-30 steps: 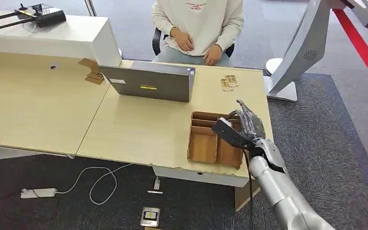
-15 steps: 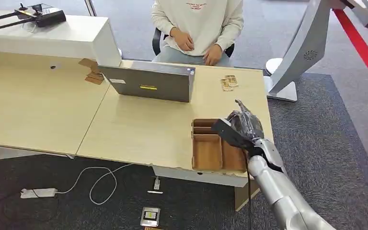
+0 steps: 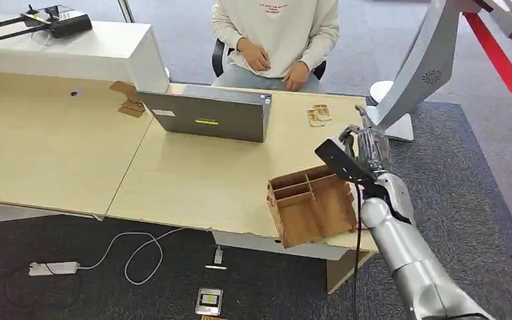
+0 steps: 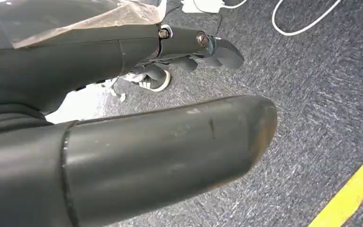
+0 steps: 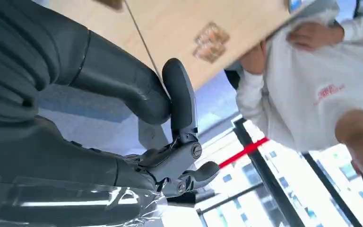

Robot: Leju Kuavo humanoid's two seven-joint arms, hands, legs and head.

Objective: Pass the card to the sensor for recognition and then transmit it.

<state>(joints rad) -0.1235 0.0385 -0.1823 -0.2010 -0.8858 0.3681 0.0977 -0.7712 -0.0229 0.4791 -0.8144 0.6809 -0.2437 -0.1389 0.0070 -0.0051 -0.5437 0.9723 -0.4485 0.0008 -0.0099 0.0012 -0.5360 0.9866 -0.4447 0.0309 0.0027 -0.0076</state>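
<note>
My right hand [image 3: 363, 150] is raised above the table's right edge, fingers pointing up. In the right wrist view its thumb [image 5: 123, 87] meets a finger [image 5: 180, 99], and a thin dark line runs out from between them; I cannot tell if that is a card. Just below the wrist, the brown divided cardboard tray [image 3: 310, 207] lies turned and tilted at the front edge. A small stack of cards [image 3: 318, 115] [image 5: 210, 41] lies on the far right of the table. The grey flat device [image 3: 207, 115] stands mid-table. My left hand [image 4: 137, 146] hangs over the carpet, holding nothing.
A person in a white sweatshirt [image 3: 277, 33] sits behind the wooden table [image 3: 193, 180], hands by the far edge. A white stand [image 3: 413, 73] rises at the right. A remote controller [image 3: 53, 20] lies on the white counter. A power strip [image 3: 53, 268] and cable are on the floor.
My right hand rose out of the tray and moved up toward the far right. The tray slid toward the front edge, turned and tipped.
</note>
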